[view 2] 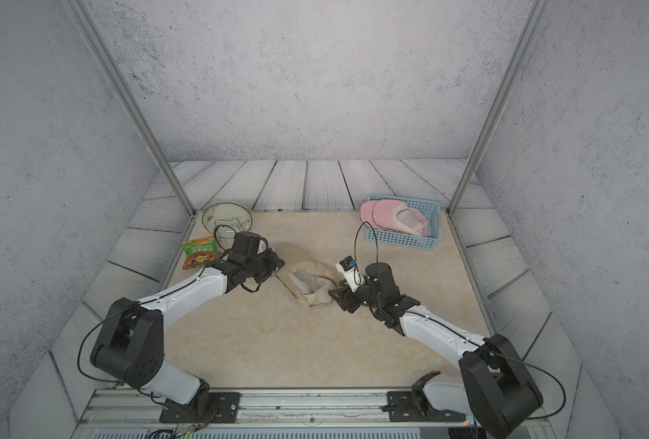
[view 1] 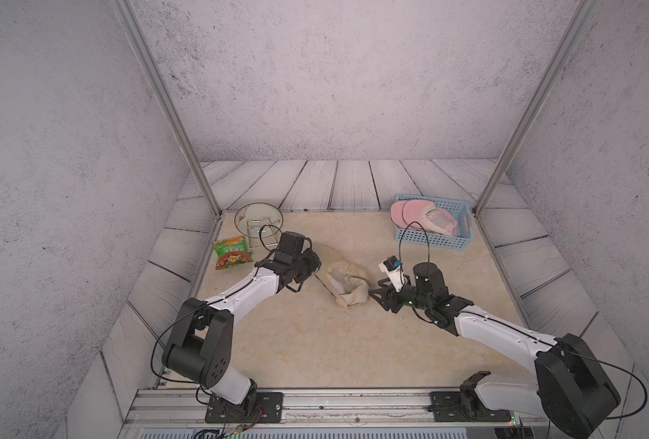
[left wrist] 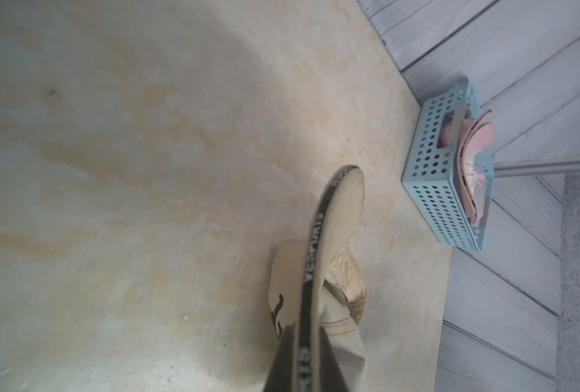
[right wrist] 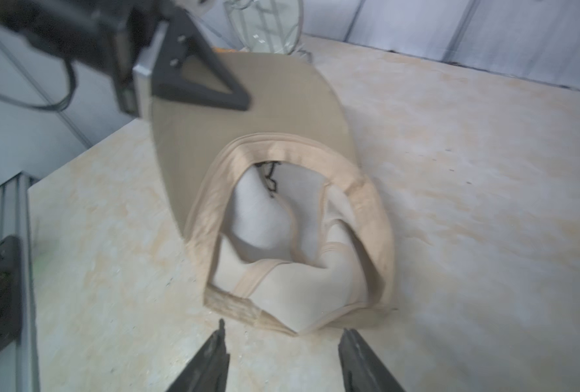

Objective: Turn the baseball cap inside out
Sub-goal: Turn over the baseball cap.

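The beige baseball cap (view 1: 347,271) (view 2: 311,273) lies mid-table, opening up, so its pale lining (right wrist: 281,217) shows. Its brim (left wrist: 344,210) has a dark lettered edge and points toward the left arm. My left gripper (view 1: 313,266) (view 2: 277,264) (left wrist: 303,346) is shut on that brim; one of its fingers (right wrist: 196,81) lies flat on the brim's upper face. My right gripper (view 1: 376,292) (view 2: 336,293) (right wrist: 283,327) is open just behind the cap's rear band, with only the band's corner between its fingertips, and I cannot tell whether they touch it.
A blue perforated basket (view 1: 429,240) (left wrist: 431,183) holding pink caps (view 1: 421,216) stands at the back right. A glass plate on a wire stand (view 1: 258,220) and a green snack bag (view 1: 231,252) sit at the back left. Metal frame posts (view 1: 482,201) stand at the back corners.
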